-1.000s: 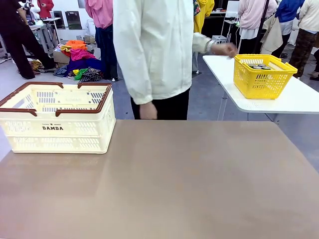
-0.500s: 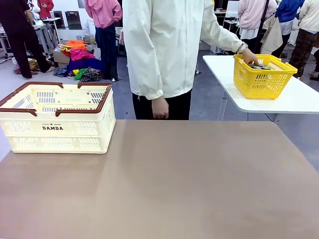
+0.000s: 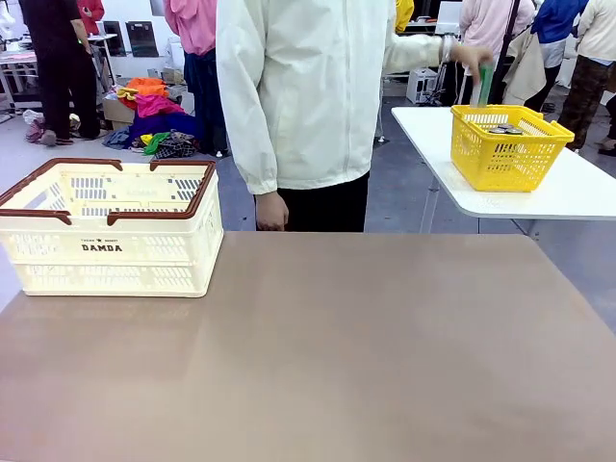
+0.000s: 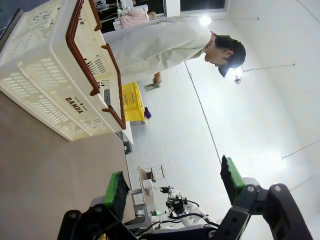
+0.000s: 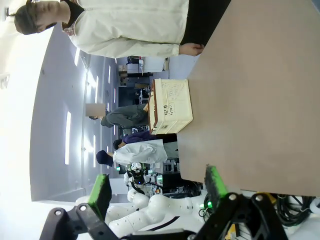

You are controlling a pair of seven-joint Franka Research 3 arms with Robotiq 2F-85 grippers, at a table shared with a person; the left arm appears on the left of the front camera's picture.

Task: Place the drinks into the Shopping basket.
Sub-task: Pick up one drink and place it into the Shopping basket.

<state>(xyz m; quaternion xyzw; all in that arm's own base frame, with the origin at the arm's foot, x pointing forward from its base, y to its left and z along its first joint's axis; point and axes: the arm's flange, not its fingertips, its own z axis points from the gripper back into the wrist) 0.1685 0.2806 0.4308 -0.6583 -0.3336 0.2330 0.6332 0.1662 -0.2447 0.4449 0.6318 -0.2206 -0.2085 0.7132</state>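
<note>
a: front view, where's the drink?
b: green can [image 3: 484,82] in the person's hand [image 3: 470,56], above the yellow basket [image 3: 505,144]; the shopping basket [image 3: 106,226] waits at your table's left.
a: left wrist?
b: left gripper [image 4: 174,172] wide, holding nothing.
a: right wrist?
b: right gripper [image 5: 157,180] wide too. no pick begun; you'll likely wait for a can within reach, then grasp.

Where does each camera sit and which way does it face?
Front: fixed on the robot's side, facing across the table at the person.
Left wrist: on that arm, rolled sideways, past open left fingers toward the Shopping basket.
Right wrist: likewise rolled, past open right fingers along the table.
All three share the Shopping basket and person.
</note>
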